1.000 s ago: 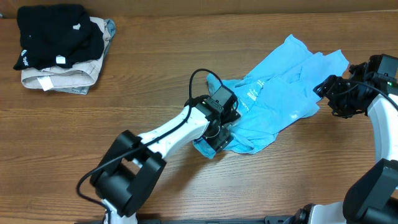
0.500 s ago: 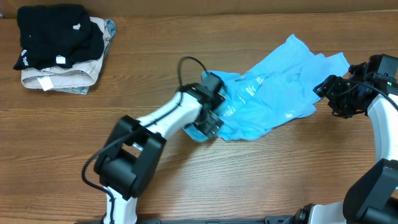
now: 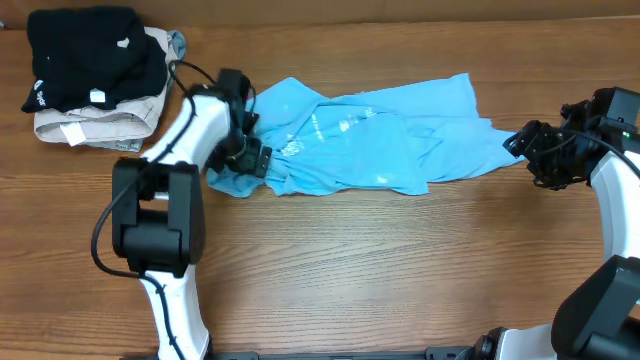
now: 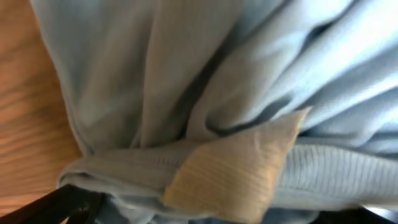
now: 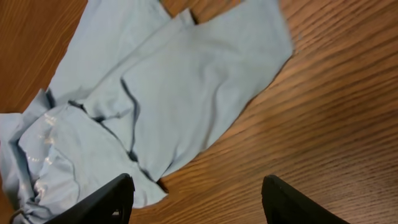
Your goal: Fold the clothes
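Note:
The clothes are one light sky-blue T-shirt (image 3: 370,140), lying stretched out and crumpled across the middle of the wooden table. My left gripper (image 3: 248,160) sits at its bunched left end. In the left wrist view the shirt (image 4: 217,74) fills the frame, with a tan ribbed patch (image 4: 236,174) on it. The left gripper (image 4: 217,214) has its dark jaws far apart at the bottom corners, open, with cloth lying between them. My right gripper (image 3: 525,155) hovers just off the shirt's right end. The right gripper (image 5: 205,205) is open over bare wood, beside the shirt (image 5: 174,87).
A folded black garment (image 3: 85,55) lies on a folded beige garment (image 3: 100,125) at the far left back corner, close to the left arm. Bare wood lies in front of the shirt.
The left arm swung left and back, dragging the shirt's end with it, so the shirt now lies stretched across the table. The right arm has not moved.

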Controlling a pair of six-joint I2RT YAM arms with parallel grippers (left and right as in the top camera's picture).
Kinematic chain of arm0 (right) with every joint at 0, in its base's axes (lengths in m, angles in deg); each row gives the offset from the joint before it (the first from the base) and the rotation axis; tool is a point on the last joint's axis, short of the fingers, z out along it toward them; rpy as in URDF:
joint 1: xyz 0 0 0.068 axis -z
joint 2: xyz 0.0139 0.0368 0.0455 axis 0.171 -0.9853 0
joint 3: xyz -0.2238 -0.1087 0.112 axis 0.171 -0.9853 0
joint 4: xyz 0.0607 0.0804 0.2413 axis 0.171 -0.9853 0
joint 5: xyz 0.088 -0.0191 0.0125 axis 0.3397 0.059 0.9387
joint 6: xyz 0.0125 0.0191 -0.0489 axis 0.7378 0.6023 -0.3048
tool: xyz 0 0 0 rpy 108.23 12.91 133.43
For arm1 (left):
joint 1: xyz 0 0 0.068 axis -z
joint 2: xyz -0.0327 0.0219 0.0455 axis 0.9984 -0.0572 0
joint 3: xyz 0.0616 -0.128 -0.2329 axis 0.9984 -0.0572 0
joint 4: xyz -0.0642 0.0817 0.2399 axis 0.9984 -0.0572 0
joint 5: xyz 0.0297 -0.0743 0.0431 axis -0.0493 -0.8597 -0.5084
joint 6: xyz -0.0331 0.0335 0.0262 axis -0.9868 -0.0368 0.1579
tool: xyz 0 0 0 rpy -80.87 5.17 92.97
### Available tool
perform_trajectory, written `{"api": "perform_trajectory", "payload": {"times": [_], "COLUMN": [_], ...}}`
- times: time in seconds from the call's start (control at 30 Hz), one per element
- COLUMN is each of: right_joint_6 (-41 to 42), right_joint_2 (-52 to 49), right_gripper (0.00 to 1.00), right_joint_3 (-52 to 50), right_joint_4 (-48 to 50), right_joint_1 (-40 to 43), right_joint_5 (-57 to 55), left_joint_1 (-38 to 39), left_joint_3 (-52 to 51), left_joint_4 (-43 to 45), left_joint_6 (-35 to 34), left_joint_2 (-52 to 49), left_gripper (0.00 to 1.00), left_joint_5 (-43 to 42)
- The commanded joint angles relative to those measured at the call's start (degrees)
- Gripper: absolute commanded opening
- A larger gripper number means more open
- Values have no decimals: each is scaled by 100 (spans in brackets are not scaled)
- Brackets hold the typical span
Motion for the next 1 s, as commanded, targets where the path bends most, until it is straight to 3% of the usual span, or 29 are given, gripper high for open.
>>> {"api": "perform_trajectory", "payload": {"times": [0.0, 0.1, 0.27, 0.6, 0.97], "right_joint_6": [-22, -26, -44, 26, 114], "right_joint_2": [-17, -17, -17, -17, -17], "right_gripper": [70, 70, 70, 71, 72], "right_joint_3": [-33, -39, -85, -111, -116], "right_joint_4": [15, 9, 37, 90, 256], "right_joint_1": [-105, -173, -210, -144, -133], "right_joint_5": [-35, -63, -125, -299, -398], "left_joint_1": [201, 459, 1097, 2061, 2260], "left_joint_3": [1239, 2096, 2946, 2940, 2942], "left_joint_4": [-431, -811, -695, 704, 1958], "left_joint_6": [476, 782, 863, 1182, 986], "left_joint_2": [-2, -2, -2, -651, -1674], "left_gripper": [100, 100, 100, 99, 96], "left_joint_5": [-1069, -1670, -1779, -1646, -1672]}}
